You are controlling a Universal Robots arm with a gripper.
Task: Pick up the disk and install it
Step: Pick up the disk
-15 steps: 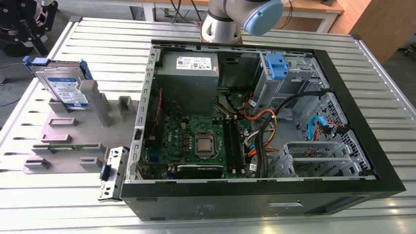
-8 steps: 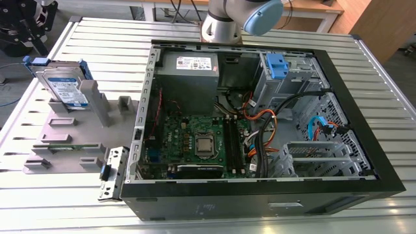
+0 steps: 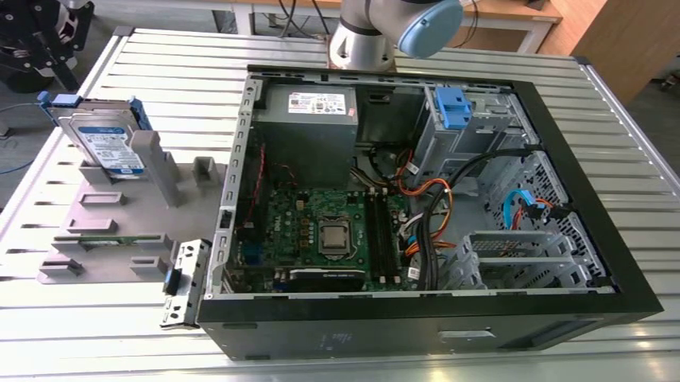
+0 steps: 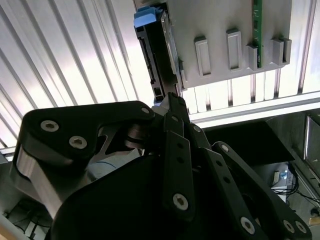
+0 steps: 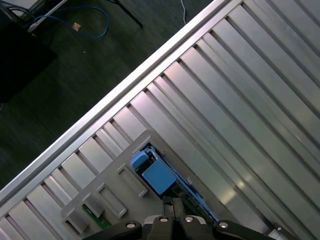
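The disk (image 3: 101, 143) stands upright on its edge in a slot of the grey holder (image 3: 117, 215), at the exterior view's left. It is silver with a white-and-blue label and blue side rails. My gripper (image 3: 53, 60) hangs above and just behind it, apart from it. In the first wrist view the disk's blue rail (image 5: 157, 175) lies just ahead of the fingertips (image 5: 167, 204), which stand together. The second wrist view shows the disk (image 4: 155, 55) edge-on beyond the black fingers (image 4: 172, 107). The jaws hold nothing.
An open black computer case (image 3: 351, 322) fills the exterior view's middle and right, with a grey power-supply box (image 3: 308, 111), a motherboard (image 3: 330, 231) and a drive bay with a blue clip (image 3: 451, 107). A green memory stick (image 3: 107, 239) lies in the holder. The slatted table's edge (image 5: 100, 107) borders the floor.
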